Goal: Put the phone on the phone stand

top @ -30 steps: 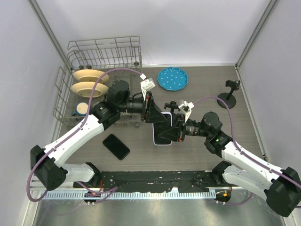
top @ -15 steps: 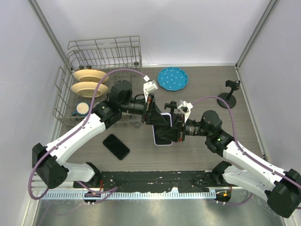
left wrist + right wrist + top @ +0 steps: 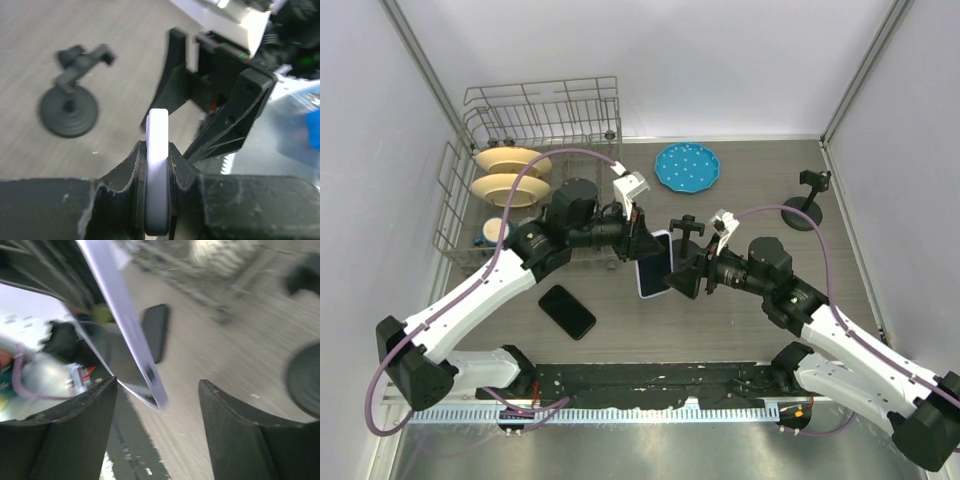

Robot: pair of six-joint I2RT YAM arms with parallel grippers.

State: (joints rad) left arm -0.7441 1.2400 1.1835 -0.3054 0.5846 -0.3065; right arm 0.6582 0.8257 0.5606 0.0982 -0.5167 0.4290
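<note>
My left gripper is shut on the upper end of a lavender-edged phone and holds it above the table's middle. In the left wrist view the phone's pale edge stands pinched between both pads of the left gripper. My right gripper stands open just right of the phone; its fingers flank the phone's lower corner without touching in the right wrist view, where the right gripper gapes wide. The black phone stand stands at the far right, also in the left wrist view as phone stand.
A second, black phone lies flat on the table at front left. A wire dish rack with cream plates and a cup fills the back left. A blue plate lies at the back centre.
My right gripper has opened and let go of the phone, backing off slightly to the right. The left gripper has closed on the phone and drawn it a little to the left.
</note>
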